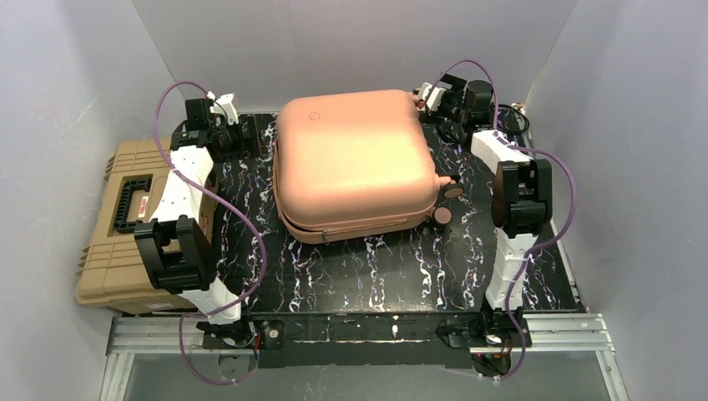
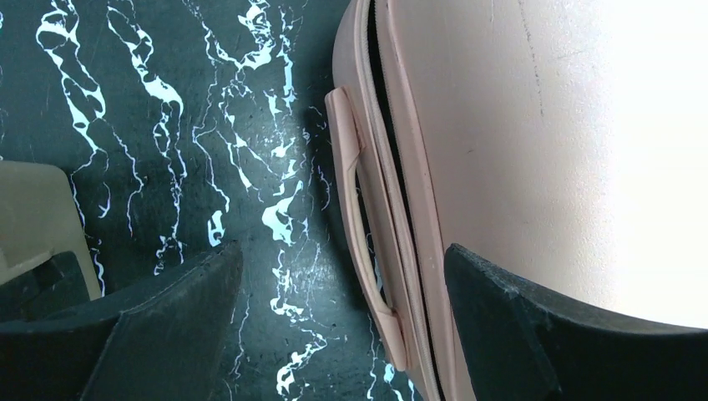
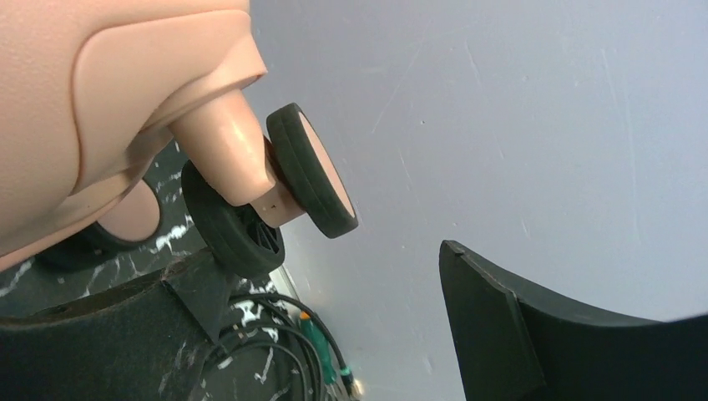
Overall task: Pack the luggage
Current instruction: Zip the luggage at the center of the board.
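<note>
Your left gripper [image 2: 342,276], spread, is facing the handle [image 2: 359,225] of the closed suitcase [image 2: 518,150], unseen from above. Your right gripper [image 3: 330,271], spread too, is facing a wheel [image 3: 313,171].

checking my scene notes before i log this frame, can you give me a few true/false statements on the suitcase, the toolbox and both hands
1. The luggage lies flat on the table with its lid down. True.
2. The left hand is shut on the side handle. False: its fingers stand wide apart and grip nothing; the handle only shows between them.
3. The toolbox sits at the right edge of the table. False: it is at the left edge, beside the left arm.
4. The right hand is open, close to a wheel at the luggage's far right corner. True.
</note>
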